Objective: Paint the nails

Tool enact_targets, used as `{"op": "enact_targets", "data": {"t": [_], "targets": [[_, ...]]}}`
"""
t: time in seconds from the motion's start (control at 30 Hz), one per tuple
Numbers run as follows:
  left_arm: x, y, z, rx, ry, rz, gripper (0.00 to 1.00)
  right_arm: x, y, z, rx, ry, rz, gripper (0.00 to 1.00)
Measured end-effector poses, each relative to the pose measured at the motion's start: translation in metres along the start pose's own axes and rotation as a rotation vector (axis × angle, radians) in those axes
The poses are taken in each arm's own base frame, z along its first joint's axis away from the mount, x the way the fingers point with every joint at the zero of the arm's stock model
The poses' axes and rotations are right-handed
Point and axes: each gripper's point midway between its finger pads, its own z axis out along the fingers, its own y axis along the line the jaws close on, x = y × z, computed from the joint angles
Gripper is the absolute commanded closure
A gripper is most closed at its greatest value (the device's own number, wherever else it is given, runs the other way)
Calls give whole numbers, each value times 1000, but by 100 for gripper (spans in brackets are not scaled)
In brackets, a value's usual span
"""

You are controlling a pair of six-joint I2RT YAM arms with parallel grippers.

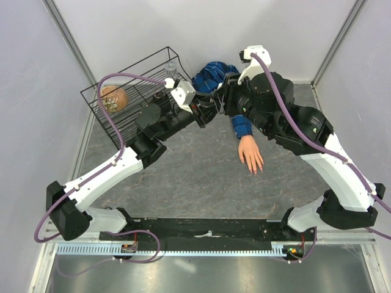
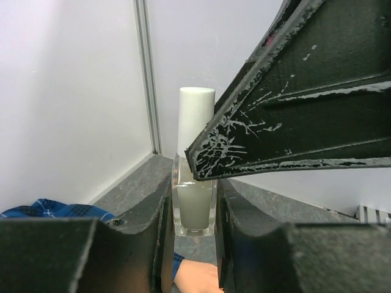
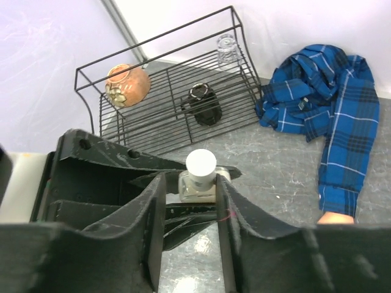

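The left claw [image 2: 192, 210] is clenched on a small clear bottle [image 2: 195, 198] of pale liquid, its two pads pressed against the glass sides, and it holds the bottle upright above the grey worktop [image 1: 195, 177], just off the right front corner of the wire basket [image 3: 153, 122]. The right claw [image 3: 190, 183] comes in from the side. Its jaws stand parted on either side of the bottle's white cap [image 3: 201, 165], and in the right wrist view a gap shows between the cap and the left finger, so this claw is released and grasps nothing.

The nails [image 1: 256, 170] tip the fingers of the flesh-coloured mannequin hand [image 1: 250, 154]. The hand lies flat on the worktop to the right of the basket, well apart from it and nearer the arm bases, with its fingers pointing toward those bases. The nails are too small in the pictures to tell their colour. The hand's blue plaid sleeve [image 3: 330, 110] runs back and bunches up just beside the basket's right end.

Inside the basket are a brown vase [image 3: 127, 84] at its left end, a dark pot [image 3: 203, 105] near its middle and a clear glass [image 3: 226, 49] at its far right corner.
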Motion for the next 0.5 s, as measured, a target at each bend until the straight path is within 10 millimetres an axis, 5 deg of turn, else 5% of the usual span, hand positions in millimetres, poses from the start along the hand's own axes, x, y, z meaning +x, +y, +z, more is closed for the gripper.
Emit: {"op": "enact_targets", "data": {"t": [0.33, 0.5], "targets": [[-7, -5, -6, 9, 0, -31, 98, 3, 4, -10, -47, 20, -36, 6], [-28, -19, -18, 61, -26, -86, 98, -2, 1, -38, -132, 16, -123, 3]]}}
